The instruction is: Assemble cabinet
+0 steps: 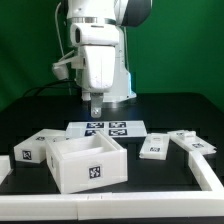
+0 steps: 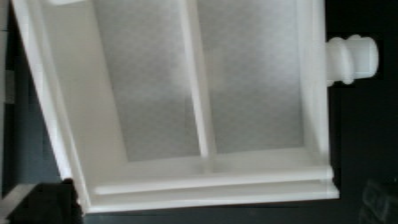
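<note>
The cabinet frame (image 1: 90,163), a white open box with a square tag on its front, stands on the black table towards the exterior view's left. In the wrist view it fills the picture from above (image 2: 107,100), with an inner divider (image 2: 196,90) between two compartments. My gripper (image 1: 95,108) hangs above the table behind the frame, touching nothing. Its fingers look grey and narrow; their gap does not show in the exterior view, and their tips show at the wrist view's bottom corners. A small tagged block (image 1: 30,150) lies left of the frame. Two flat tagged pieces (image 1: 155,147) (image 1: 187,141) lie right of it.
The marker board (image 1: 103,128) lies flat behind the frame, under the gripper. A white rail (image 1: 205,172) runs along the table's right side and front edge. A round white knob-like part (image 2: 352,55) shows beside the frame in the wrist view.
</note>
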